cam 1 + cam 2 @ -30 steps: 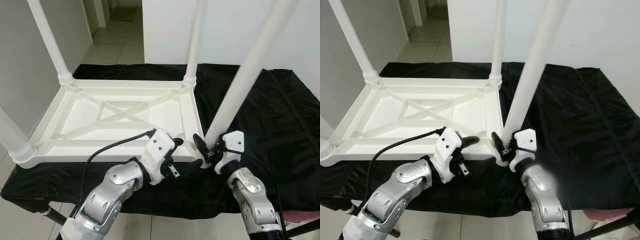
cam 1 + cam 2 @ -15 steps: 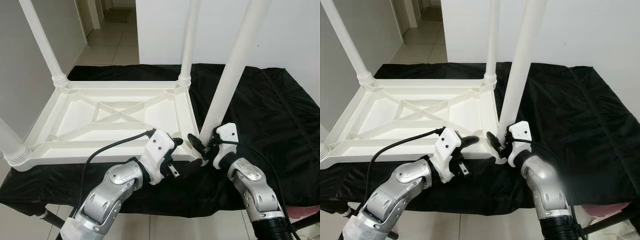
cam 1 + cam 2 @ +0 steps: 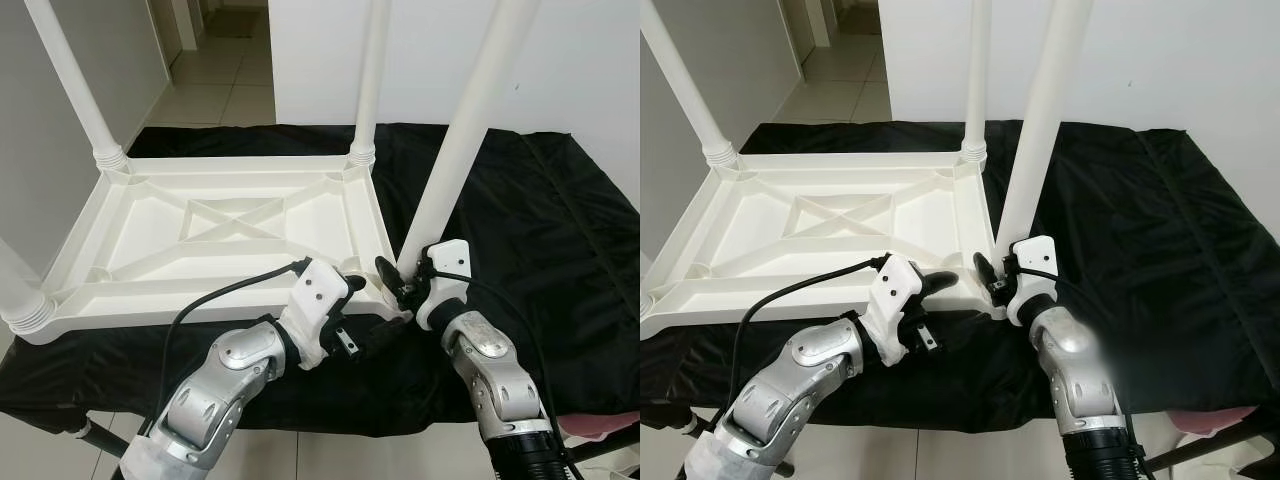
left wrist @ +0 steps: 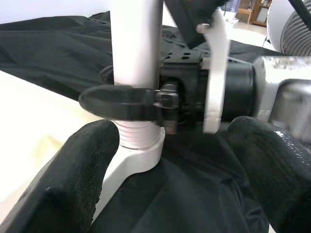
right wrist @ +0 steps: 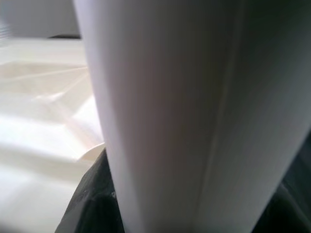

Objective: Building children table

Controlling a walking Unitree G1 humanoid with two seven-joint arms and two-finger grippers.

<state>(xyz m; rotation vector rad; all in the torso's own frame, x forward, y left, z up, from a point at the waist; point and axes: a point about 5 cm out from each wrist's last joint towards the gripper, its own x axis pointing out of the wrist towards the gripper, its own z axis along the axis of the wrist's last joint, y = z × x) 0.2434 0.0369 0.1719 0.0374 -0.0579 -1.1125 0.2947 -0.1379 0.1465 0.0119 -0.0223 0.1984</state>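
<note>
the upturned tabletop lies on the cloth, legs upright at its corners.

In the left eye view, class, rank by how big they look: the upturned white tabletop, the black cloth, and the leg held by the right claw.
1. Black cloth: widest spread.
2. Upturned white tabletop.
3. Leg held by the right claw: smallest, though it is nearer the camera and runs out of frame, so its full size is unsure.

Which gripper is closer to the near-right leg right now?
Right. The right gripper is clamped on the leg just above its socket; the left gripper is open beside that corner of the tabletop, short of the leg.
</note>
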